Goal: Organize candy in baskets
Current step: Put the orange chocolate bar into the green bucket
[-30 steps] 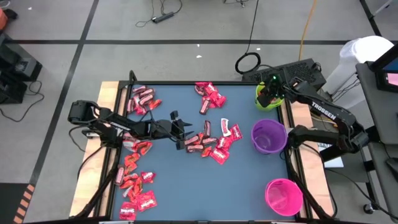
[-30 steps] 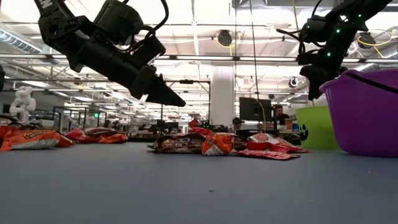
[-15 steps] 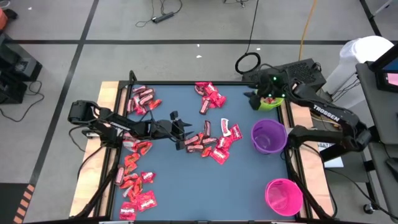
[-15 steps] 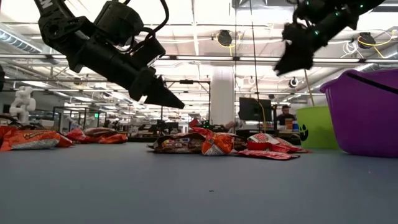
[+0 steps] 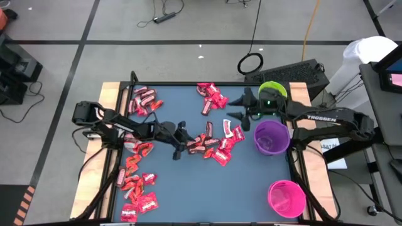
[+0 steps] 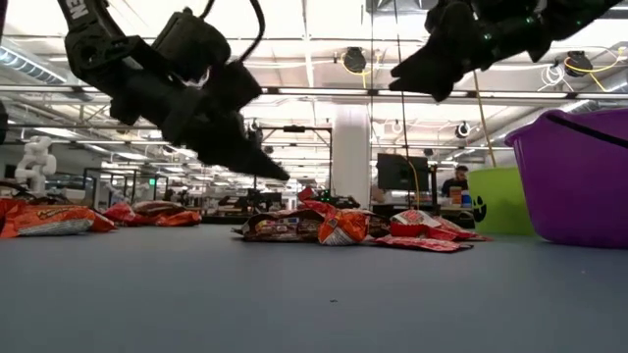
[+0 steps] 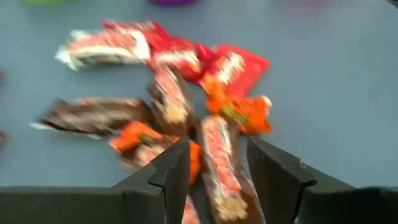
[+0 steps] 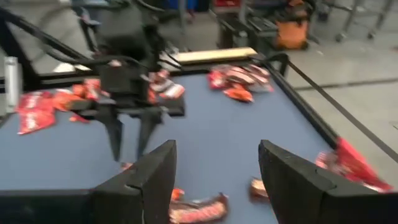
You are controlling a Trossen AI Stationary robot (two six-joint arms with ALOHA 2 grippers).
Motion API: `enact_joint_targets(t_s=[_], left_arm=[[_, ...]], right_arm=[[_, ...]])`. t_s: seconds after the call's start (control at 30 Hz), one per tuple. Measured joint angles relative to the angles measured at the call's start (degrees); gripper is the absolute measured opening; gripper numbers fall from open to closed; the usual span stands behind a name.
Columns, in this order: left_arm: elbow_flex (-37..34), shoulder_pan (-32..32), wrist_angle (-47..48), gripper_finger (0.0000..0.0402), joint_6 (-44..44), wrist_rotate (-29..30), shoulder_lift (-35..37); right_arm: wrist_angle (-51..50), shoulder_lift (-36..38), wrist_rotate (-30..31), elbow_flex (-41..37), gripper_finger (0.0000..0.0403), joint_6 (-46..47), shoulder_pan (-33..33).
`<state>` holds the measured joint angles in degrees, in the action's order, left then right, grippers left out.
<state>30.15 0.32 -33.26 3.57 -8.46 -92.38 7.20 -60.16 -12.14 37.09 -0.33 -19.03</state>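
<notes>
Left gripper [image 5: 178,148] open, empty, over the middle candy pile [image 5: 213,143]. Right gripper [image 5: 235,107] open, empty, at 9 o'clock of the green basket [image 5: 275,88].

A: Overhead view: even, bright illumination; the desk [image 5: 251,182] is uniformly lit, and shadows under the arms are faint and soft.

B: Low view: strong backlight from ceiling fixtures; the left gripper [image 6: 257,167] appears as a dark, motion-smeared silhouette. The near desk surface is out of focus.

A: Left wrist view: the candy [image 7: 214,146] is streaked by motion blur, wrapper markings illegible.

B: Right wrist view: similarly soft throughout; the far room dissolves into blur. No pronounced glare.
</notes>
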Motion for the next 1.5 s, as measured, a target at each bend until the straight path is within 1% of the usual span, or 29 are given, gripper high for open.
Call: enact_joint_targets(t_s=[0.07,0.2,0.27,0.3,0.37,0.43,0.5,0.53,0.57,0.63,0.67,0.8,0.87,0.93,1.03,1.07,1.1,1.2,1.3,1.4,1.5], left_arm=[[0.0,0.2,-0.2,0.0162,-0.2,-1.1,-1.6],[0.0,1.1,-0.2,0.0162,-0.3,-1.2,-4.0],[0.0,1.8,-0.1,0.0162,-0.8,-0.2,-4.7],[0.0,2.2,0.4,0.0162,-0.7,1.2,-4.7],[0.0,3.2,2.0,0.0162,-0.3,7.2,-4.7],[0.0,4.3,4.2,0.0162,-0.3,16.3,-4.5],[-0.1,5.4,4.6,0.0162,-0.6,23.9,-4.4],[0.0,5.8,4.3,0.0162,-1.6,26.5,-4.3],[0.0,6.1,4.2,0.0162,-2.8,27.9,-4.3],[0.4,6.4,4.5,0.0162,-3.7,27.6,-4.1],[0.7,6.3,4.5,0.0162,-3.7,25.9,-3.8],[2.6,4.9,4.2,0.0162,-3.4,14.8,-2.4],[3.7,4.3,4.2,0.0162,-3.4,12.0,-2.4],[4.3,3.9,4.1,0.0162,-3.4,12.8,-2.6],[4.5,3.6,4.4,0.0162,-5.1,19.1,-4.4],[4.4,4.0,4.5,0.0162,-6.7,19.8,-4.9],[4.6,4.3,4.3,0.0162,-8.1,19.3,-5.6],[6.0,4.9,4.3,0.0162,-11.5,13.2,-7.5],[9.1,4.9,8.6,0.0162,-13.8,10.0,-9.7],[12.6,4.9,16.4,0.0162,-13.8,9.4,-12.2],[14.3,4.8,20.2,0.0162,-13.8,11.9,-13.1]], right_arm=[[5.0,-0.7,0.1,-2.1,0.0215,0.1,2.3],[13.3,-2.0,0.0,-4.1,0.0215,-1.7,6.6],[15.8,-2.6,0.0,-4.1,0.0215,-3.2,8.5],[17.0,-3.0,0.0,-4.1,0.0215,-4.0,9.3],[19.2,-3.7,0.0,-4.1,0.0215,-5.4,10.6],[20.7,-4.4,0.0,-4.1,0.0215,-6.3,11.4],[22.5,-5.5,0.0,-4.1,0.0215,-6.8,11.8],[22.9,-5.9,0.0,-4.1,0.0215,-7.0,11.9],[23.6,-6.4,0.0,-4.1,0.0215,-7.4,12.1],[25.2,-7.3,0.0,-4.1,0.0215,-8.2,12.1],[26.1,-7.7,0.0,-4.1,0.0215,-8.6,12.1],[30.0,-9.4,0.0,-4.1,0.0215,-9.4,12.1],[32.8,-10.2,0.0,-4.1,0.0215,-9.4,12.3],[34.8,-10.9,0.0,-4.1,0.0215,-9.8,12.6],[36.9,-11.8,0.0,-4.1,0.0215,-11.7,13.4],[38.0,-12.2,0.0,-4.1,0.0215,-12.4,13.6],[38.5,-12.5,0.0,-4.1,0.0215,-12.9,13.9],[41.1,-13.8,0.0,-4.1,0.0215,-13.0,14.3],[42.5,-15.1,0.0,-4.1,0.0215,-13.0,14.3],[42.5,-16.6,0.0,-4.1,0.0215,-12.8,14.3],[42.3,-18.2,0.0,-4.1,0.0215,-12.3,14.3]])
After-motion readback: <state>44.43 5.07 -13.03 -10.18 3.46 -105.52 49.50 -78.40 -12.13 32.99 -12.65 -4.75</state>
